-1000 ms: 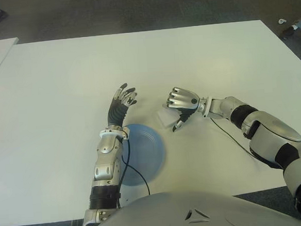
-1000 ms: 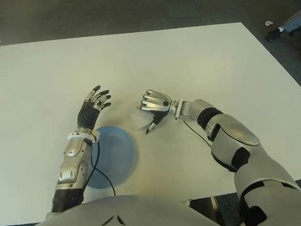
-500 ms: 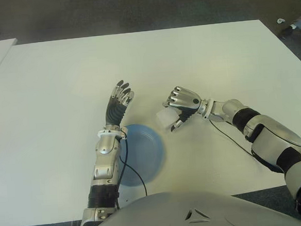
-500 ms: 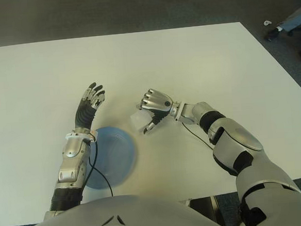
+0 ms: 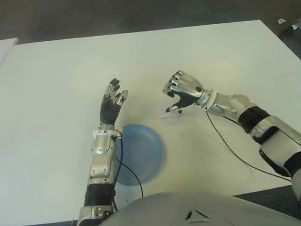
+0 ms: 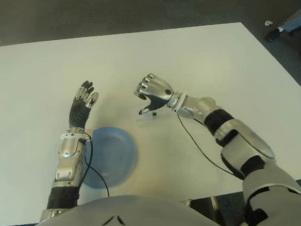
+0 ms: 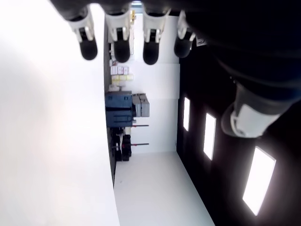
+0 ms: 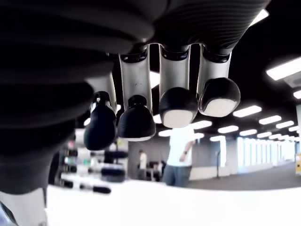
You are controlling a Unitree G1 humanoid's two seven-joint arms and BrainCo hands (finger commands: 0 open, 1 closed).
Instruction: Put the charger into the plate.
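Your left hand (image 5: 112, 99) stands over the white table (image 5: 46, 99), just beyond the far-left rim of the blue plate (image 5: 138, 154). Fingers straight and spread, pointing away from the body, nothing in them. Its wrist view shows four dark fingertips (image 7: 121, 49) extended in a row with no object between them. The forearm runs back toward you along the plate's left edge, and a black cable hangs from it across the plate's near-left part.

The plate sits close to your torso, slightly left of centre. Nothing lies in it.

The charger (image 5: 172, 113) is a small white block lying on the table, beyond and to the right of the plate, apart from the rim. It sits directly beneath your right hand; a dark fingertip comes down to its upper edge. You cannot tell from the eye views whether that tip touches it.

Your right hand (image 5: 182, 90) hovers over the charger with its fingers curled in a loose claw, palm down and toward the left. Its wrist view shows the curled fingertips (image 8: 178, 106) with only a distant room and a standing person (image 8: 179, 157) behind them, so nothing is enclosed in the grasp. A thin black cable (image 5: 230, 149) trails from the right wrist across the table toward the near edge.
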